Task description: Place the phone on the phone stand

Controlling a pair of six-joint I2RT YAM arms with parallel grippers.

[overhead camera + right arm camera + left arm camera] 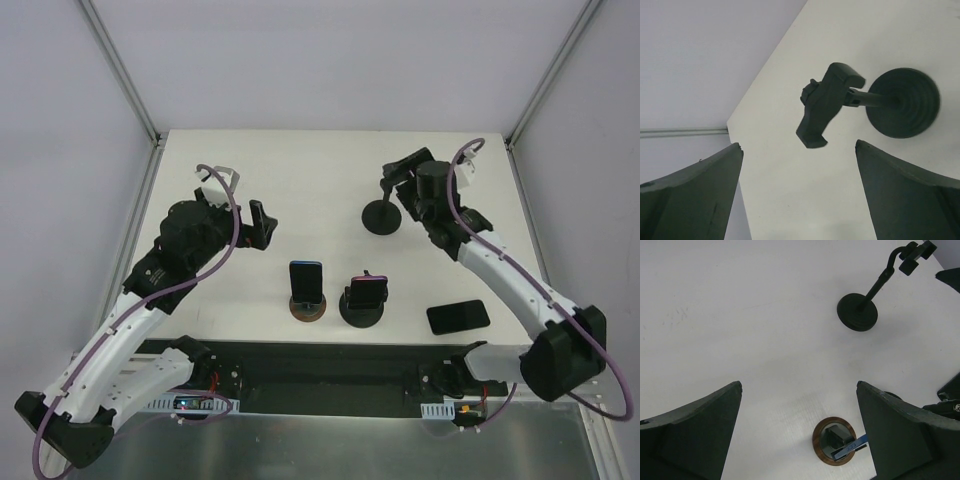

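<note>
With the jaws of the right gripper (395, 182) spread empty beside the bare phone stand (381, 216), it would best drop squarely over the black phone (458, 317) lying flat toward the near edge of the desk (300, 180), pinching its long edges.

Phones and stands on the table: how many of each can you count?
Phones: 3 (blue-edged phone, pink-edged phone, flat phone)
Stands: 3 (brown-base stand, short black stand, empty tall stand)
Total: 6
</note>
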